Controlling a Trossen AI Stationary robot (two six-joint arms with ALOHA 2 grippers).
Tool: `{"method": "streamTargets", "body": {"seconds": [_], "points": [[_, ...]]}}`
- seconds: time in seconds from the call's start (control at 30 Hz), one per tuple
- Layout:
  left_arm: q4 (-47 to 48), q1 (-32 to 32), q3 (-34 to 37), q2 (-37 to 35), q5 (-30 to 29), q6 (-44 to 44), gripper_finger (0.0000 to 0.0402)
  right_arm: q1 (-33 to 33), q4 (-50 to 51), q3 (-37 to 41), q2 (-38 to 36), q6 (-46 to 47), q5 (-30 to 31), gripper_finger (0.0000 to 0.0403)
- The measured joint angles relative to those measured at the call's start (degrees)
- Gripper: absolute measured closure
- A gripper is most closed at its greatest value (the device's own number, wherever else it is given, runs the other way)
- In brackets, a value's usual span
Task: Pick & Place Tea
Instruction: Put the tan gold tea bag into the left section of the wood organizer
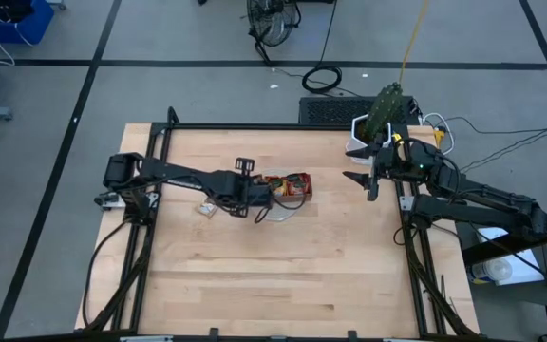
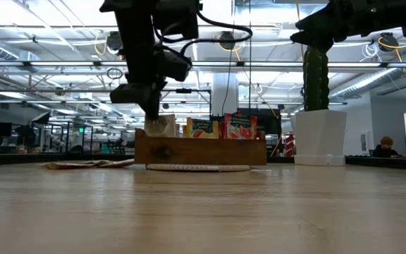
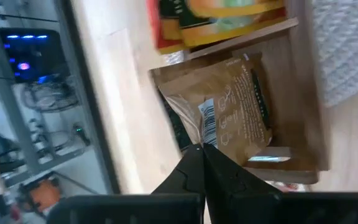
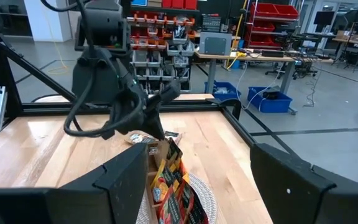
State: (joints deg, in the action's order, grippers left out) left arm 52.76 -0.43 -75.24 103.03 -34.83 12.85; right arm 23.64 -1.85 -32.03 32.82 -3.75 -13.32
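Note:
A brown wooden tray [image 1: 297,193] stands near the table's middle with red and orange-yellow tea sachets [image 2: 220,128] upright in its compartments. A pale beige tea sachet with a dark label [image 3: 235,106] stands in the tray's end compartment nearest the left arm. My left gripper [image 3: 202,152] slants down over that end, shut on this sachet. Another sachet [image 1: 207,210] lies flat on the table left of the tray. My right gripper [image 1: 367,179] hangs open and high over the table's far right, holding nothing. My left gripper pinches the beige sachet's upper edge [image 3: 199,138], near a corner, between its two fingertips. The fingers slant down from the table's left side. The sachet stands inside the tray's end compartment, its top [image 2: 162,124] above the tray's wall.
A white round mat [image 2: 197,168] lies under the tray's near side. A cactus in a white pot [image 2: 317,134] stands at the far right, beside the right arm. Bare wood stretches across the table's near half.

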Motion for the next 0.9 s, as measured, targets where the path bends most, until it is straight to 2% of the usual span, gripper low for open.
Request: {"method": "streamTargets", "body": {"seconds": [0.1, 0.23, 0.47, 0.77, 0.83, 0.9], "points": [[-1.7, 0.9, 0.0, 0.8, 2.0, -0.3, 0.0400, 0.0, 0.0, 0.0, 0.0, 0.0, 0.0, 0.0142], [-2.7, 2.2, 0.0, 1.2, 1.8, -2.0, 0.0387, 0.0, 0.0, 0.0, 0.0, 0.0, 0.0, 0.0142], [-1.8, 2.7, 0.0, 1.2, 1.7, -4.1, 0.0316, 0.0, 0.5, 0.0, 0.0, 0.0, 0.0, 0.0142], [-1.8, 0.5, 0.0, -2.2, -8.9, -3.1, 0.0210, 0.0, 0.4, 0.0, 0.0, 0.0, 0.0, 0.0142], [-0.3, -0.2, 0.0, -3.9, -11.6, -5.2, 0.0197, 0.0, 0.4, 0.0, 0.0, 0.0, 0.0, 0.0142], [3.0, -0.5, 0.0, -5.7, -11.7, -9.7, 0.0188, 0.0, 0.4, 0.0, 0.0, 0.0, 0.0, 0.0142]]}}
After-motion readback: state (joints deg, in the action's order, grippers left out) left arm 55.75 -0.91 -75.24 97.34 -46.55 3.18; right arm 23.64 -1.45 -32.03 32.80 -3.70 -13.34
